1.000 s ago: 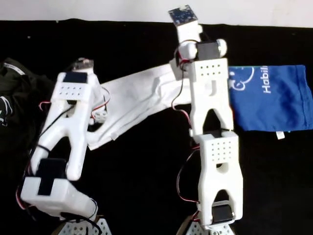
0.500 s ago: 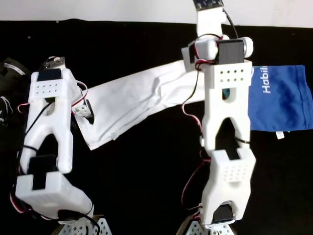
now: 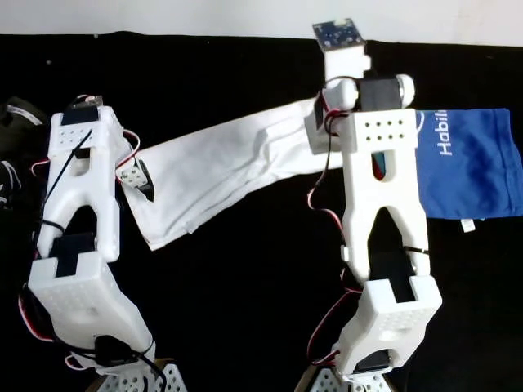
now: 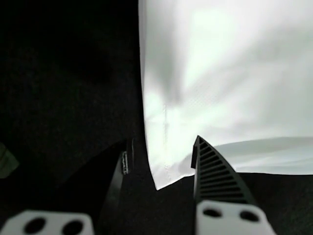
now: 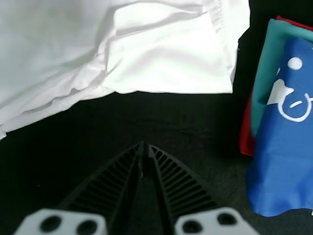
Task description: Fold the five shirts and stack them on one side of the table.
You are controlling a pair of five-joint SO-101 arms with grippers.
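**High view.** The white shirt (image 3: 221, 175) lies spread on the black table (image 3: 245, 327), running from 8 o'clock toward 1 o'clock. Your left gripper (image 4: 159, 159) stands with jaws apart at the shirt's 9 o'clock end. A corner of the cloth lies between the jaws, ungripped. Your right gripper (image 5: 144, 152) has its fingers pressed together and holds nothing; it is over bare table beside the shirt's other end. The folded blue shirt (image 3: 470, 171) sits at 3 o'clock, and a dark shirt (image 3: 12, 163) lies at 9 o'clock.
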